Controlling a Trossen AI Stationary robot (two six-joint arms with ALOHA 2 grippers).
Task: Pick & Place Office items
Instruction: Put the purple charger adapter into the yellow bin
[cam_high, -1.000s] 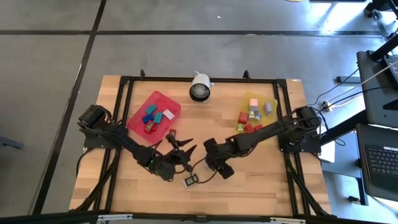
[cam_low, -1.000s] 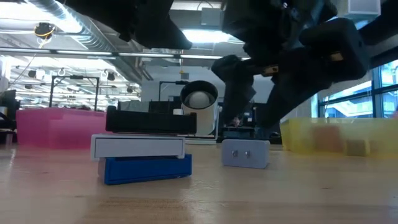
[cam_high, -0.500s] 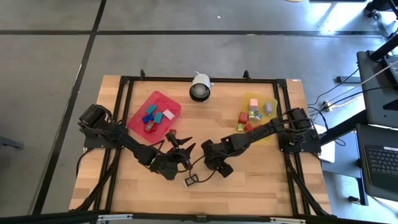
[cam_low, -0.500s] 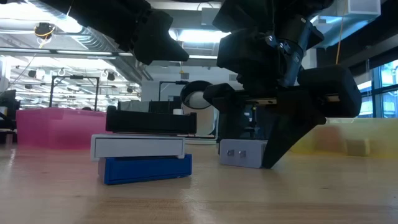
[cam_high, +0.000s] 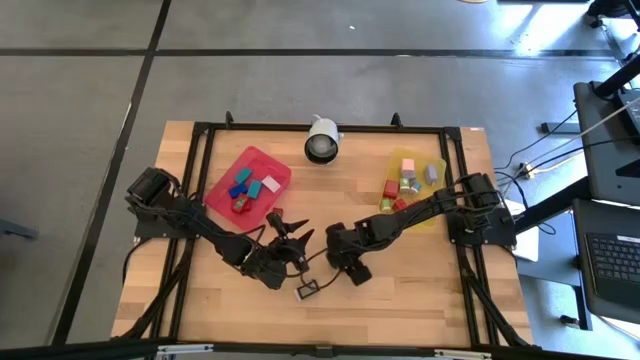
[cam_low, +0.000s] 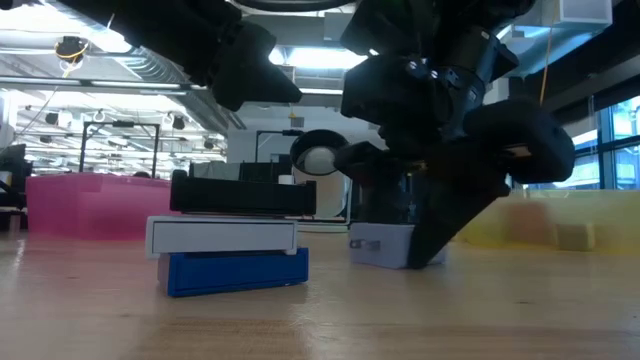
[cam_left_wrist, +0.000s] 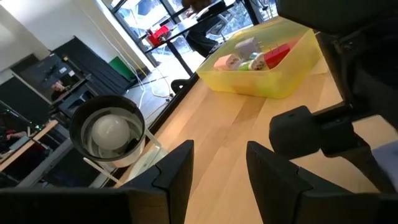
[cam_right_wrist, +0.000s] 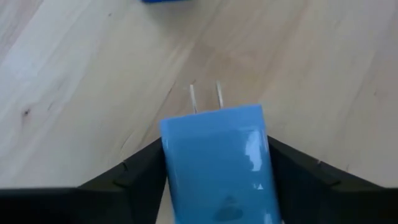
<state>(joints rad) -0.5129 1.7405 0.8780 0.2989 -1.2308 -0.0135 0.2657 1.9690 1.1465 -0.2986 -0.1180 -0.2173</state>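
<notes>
The lilac plug block (cam_right_wrist: 217, 158) lies on the wooden table (cam_high: 420, 300) near its middle, and the right gripper (cam_low: 425, 235) has now come down around it; the jaws have narrowed and sit against its sides, so the pick seems to begin. The left gripper (cam_left_wrist: 214, 171) hovers beside it, slightly open and empty. Behind are the yellow tray (cam_high: 432, 188), the red tray (cam_high: 262, 160) and a workshop room.

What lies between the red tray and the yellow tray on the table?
Bare wood, plus a white round lamp at the far edge between the red tray and yellow tray; the high view shows it.
</notes>
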